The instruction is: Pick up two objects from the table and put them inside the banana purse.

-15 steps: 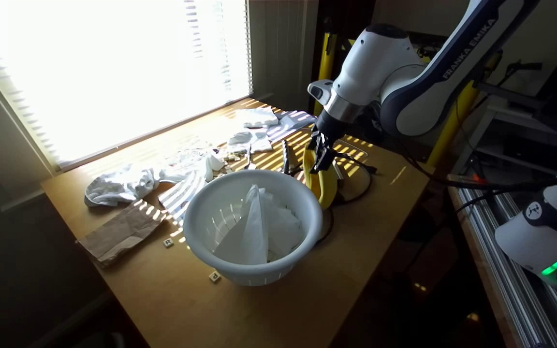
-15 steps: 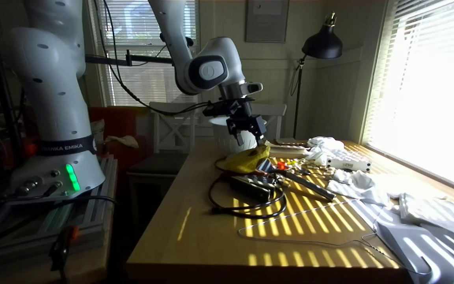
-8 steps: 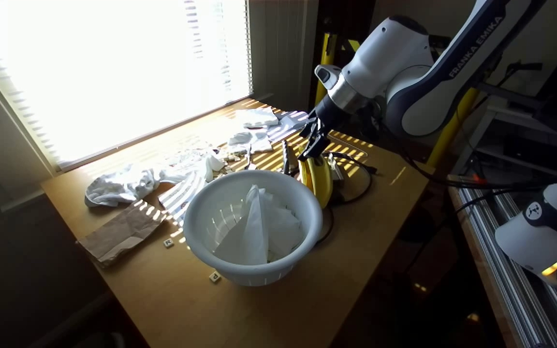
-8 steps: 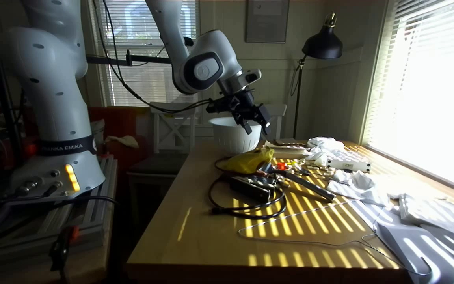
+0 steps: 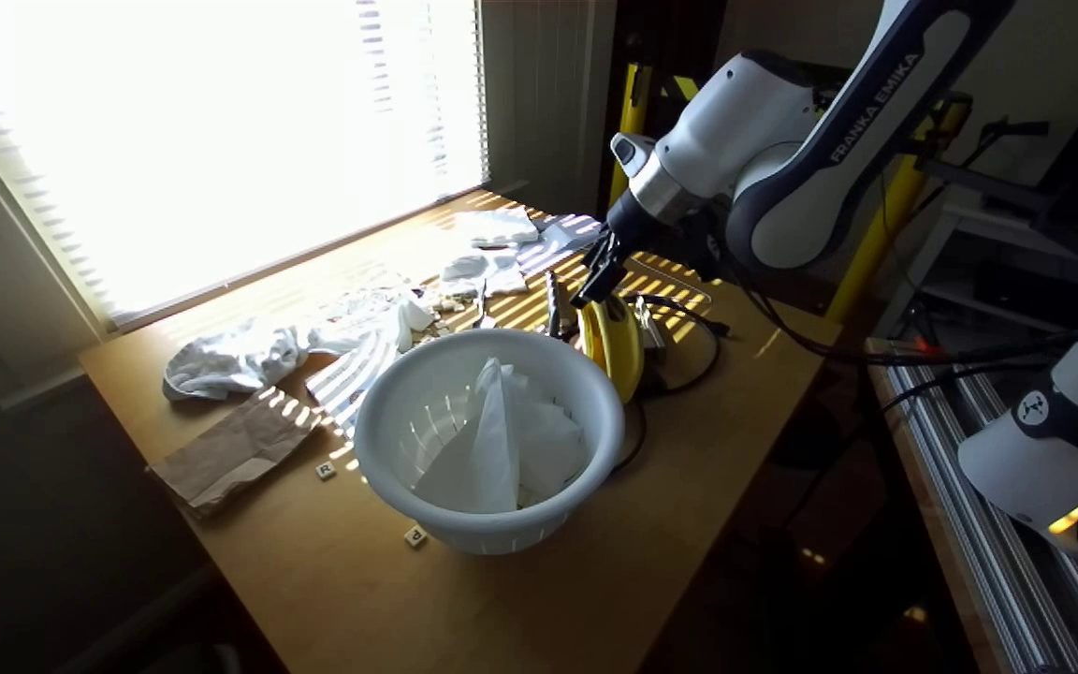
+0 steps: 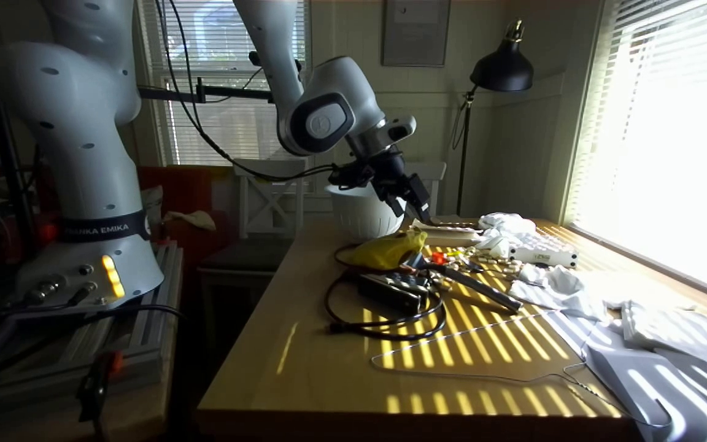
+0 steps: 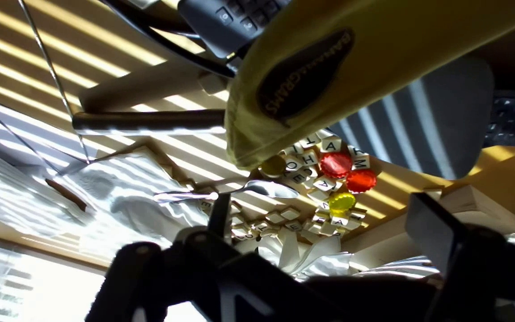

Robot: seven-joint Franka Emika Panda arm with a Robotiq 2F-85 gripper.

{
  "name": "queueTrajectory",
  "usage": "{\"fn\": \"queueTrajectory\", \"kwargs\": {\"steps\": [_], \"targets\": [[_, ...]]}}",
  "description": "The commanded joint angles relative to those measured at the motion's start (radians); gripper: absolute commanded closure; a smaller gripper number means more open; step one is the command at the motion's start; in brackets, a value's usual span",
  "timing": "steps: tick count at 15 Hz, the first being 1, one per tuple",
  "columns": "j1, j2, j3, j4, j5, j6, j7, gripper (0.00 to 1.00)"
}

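Note:
The yellow banana purse point(image 5: 628, 354) lies on the table point(image 5: 502, 613) beside the bowl, and shows in both exterior views. Its dark oval label faces the camera in the wrist view, where the purse point(image 7: 396, 49) fills the upper right. My gripper point(image 7: 327, 211) stands open there, its fingers wide apart with nothing between them. In an exterior view the tilted gripper point(image 6: 410, 213) hangs above the table just past the purse's end, apart from it. Beyond the fingertips lie loose letter tiles point(image 7: 324, 182), two red caps point(image 7: 335, 164), a yellow cap point(image 7: 341, 202) and a spoon point(image 7: 271, 188).
The pale bowl point(image 5: 372, 440), with white paper inside, stands right beside the purse. A black cable point(image 6: 384, 334), a black keyed device point(image 6: 393, 293), a dark handle point(image 6: 482, 288) and a thin wire point(image 6: 470, 374) crowd around. White cloths point(image 5: 235, 360) and a paper bag point(image 5: 235, 445) lie nearer the window.
The gripper has left its place right over the purse, tilted, and moved toward the tiles, coming slightly higher. The purse has shifted a little. The base light turned from green to amber.

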Motion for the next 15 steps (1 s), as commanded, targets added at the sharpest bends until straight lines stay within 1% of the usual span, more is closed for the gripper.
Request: {"fn": "queueTrajectory", "kwargs": {"steps": [1,2,3,4,5,6,8,11,12,15], "targets": [[0.003,0.012,-0.014,0.014,0.001,-0.004,-0.001,0.0],[0.005,0.021,-0.019,0.023,0.002,-0.004,-0.001,0.0],[-0.049,0.042,0.045,0.043,-0.008,-0.027,0.04,0.0],[-0.064,0.055,0.066,0.066,-0.006,-0.05,0.056,0.0],[-0.125,0.071,0.14,0.095,-0.019,-0.102,0.085,0.0],[-0.168,0.098,0.199,0.141,-0.013,-0.165,0.089,0.0],[-0.244,0.153,0.304,0.238,0.038,-0.282,0.057,0.0],[-0.268,0.223,0.341,0.387,0.066,-0.381,0.042,0.0],[-0.21,0.235,0.296,0.429,0.147,-0.399,-0.021,0.0],[-0.177,0.306,0.276,0.567,0.203,-0.46,-0.072,0.0]]}}
